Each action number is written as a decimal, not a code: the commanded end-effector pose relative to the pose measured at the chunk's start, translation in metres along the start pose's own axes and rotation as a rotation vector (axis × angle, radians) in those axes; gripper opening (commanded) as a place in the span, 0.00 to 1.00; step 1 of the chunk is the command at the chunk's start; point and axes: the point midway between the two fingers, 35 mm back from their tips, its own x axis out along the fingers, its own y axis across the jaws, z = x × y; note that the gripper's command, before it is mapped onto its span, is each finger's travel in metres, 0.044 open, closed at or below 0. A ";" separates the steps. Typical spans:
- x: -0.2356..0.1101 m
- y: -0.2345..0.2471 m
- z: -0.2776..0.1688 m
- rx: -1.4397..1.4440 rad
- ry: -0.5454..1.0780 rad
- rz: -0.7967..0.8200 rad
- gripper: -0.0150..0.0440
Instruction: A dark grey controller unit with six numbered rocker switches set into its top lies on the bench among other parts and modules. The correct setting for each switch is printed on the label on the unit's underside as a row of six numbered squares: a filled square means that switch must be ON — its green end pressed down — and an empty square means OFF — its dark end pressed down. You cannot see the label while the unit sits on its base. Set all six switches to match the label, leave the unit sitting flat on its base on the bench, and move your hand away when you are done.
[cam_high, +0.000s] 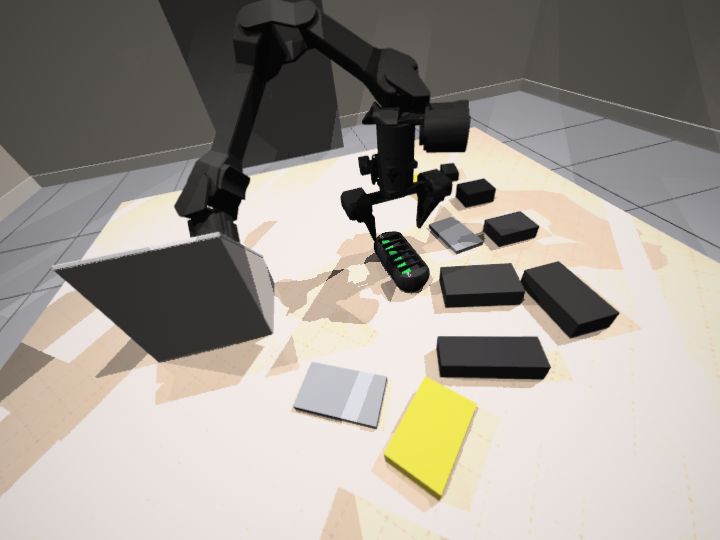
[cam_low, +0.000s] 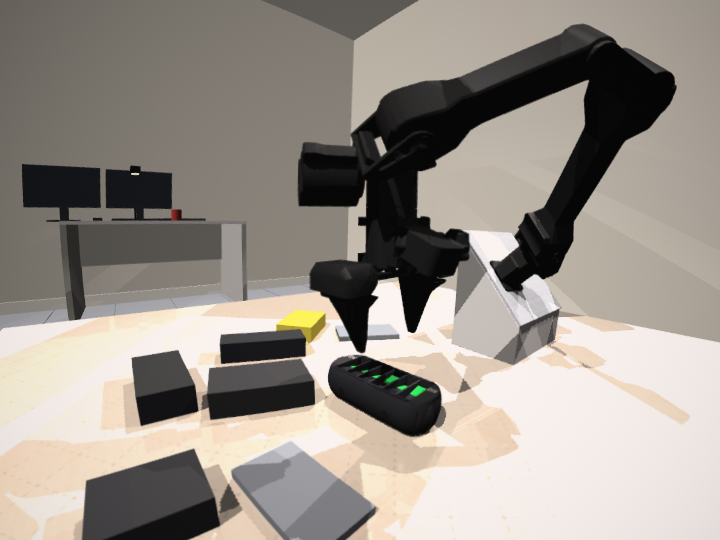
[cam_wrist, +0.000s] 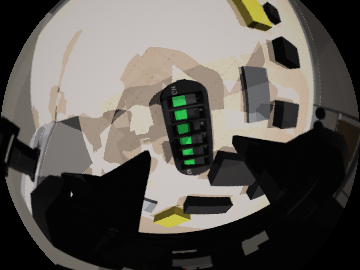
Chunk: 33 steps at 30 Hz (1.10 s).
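Our tool (cam_low: 385, 341) hangs fully open and empty above the controller unit (cam_low: 385, 394); descending off-centre, we risk flipping a switch.

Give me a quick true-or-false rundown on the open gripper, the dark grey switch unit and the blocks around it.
1. The gripper is open and holds nothing. True.
2. The dark grey rounded controller unit lies on the bench with its switches facing up. True.
3. The fingers clamp the unit's sides. False: they hang above it, apart from it.
4. The flat yellow block lies on top of the unit. False: it lies on the bench, away from it.
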 end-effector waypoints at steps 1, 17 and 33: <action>-0.024 -0.003 0.000 -0.013 0.011 -0.019 1.00; -0.024 -0.003 0.000 -0.013 0.011 -0.019 0.47; -0.024 -0.003 0.000 -0.013 0.011 -0.019 0.25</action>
